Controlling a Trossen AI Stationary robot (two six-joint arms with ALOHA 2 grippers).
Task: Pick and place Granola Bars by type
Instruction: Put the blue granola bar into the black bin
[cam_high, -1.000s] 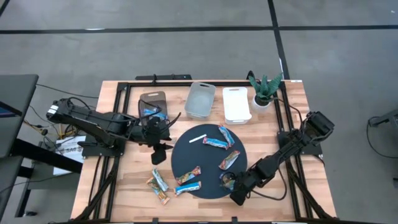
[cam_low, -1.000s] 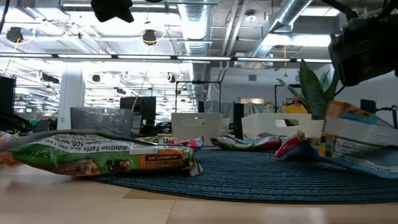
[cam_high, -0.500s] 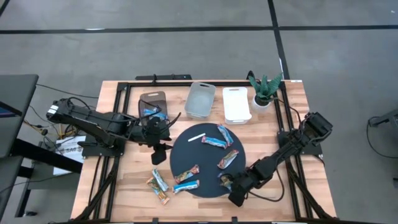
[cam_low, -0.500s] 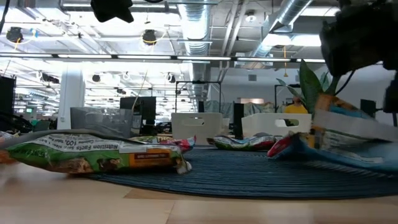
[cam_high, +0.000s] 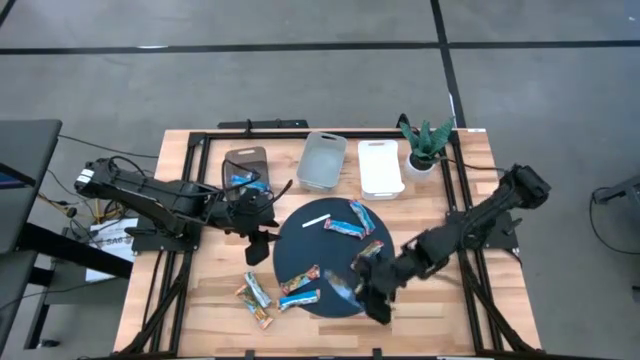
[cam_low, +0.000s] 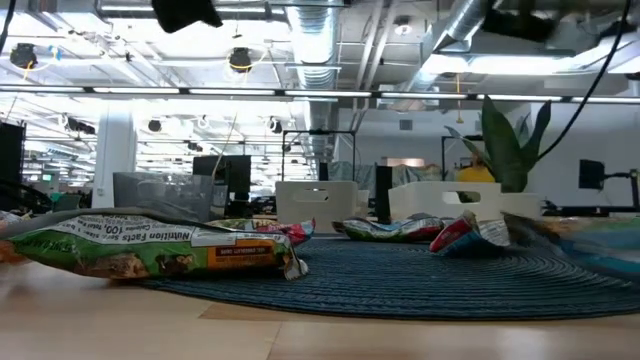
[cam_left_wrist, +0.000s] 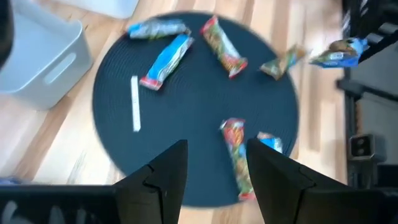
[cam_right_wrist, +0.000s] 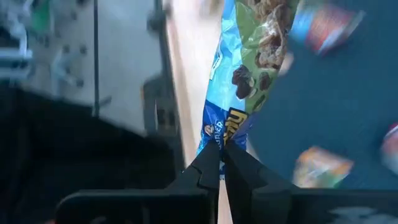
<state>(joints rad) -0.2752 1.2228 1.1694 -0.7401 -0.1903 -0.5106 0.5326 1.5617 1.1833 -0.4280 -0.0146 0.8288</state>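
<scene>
Right pincer clamped on end of blue granola bar, lifted over near edge of dark round mat. Grip thin: carry slow, level, toward matching bin. Left pincer part-open, empty, waiting above mat's left side.

You see a dark navy round mat on pale striped wood table. Granola Bars shine blue, red and gold. The bar in the right wrist view is blue and green. A white strip lies beside them.
</scene>
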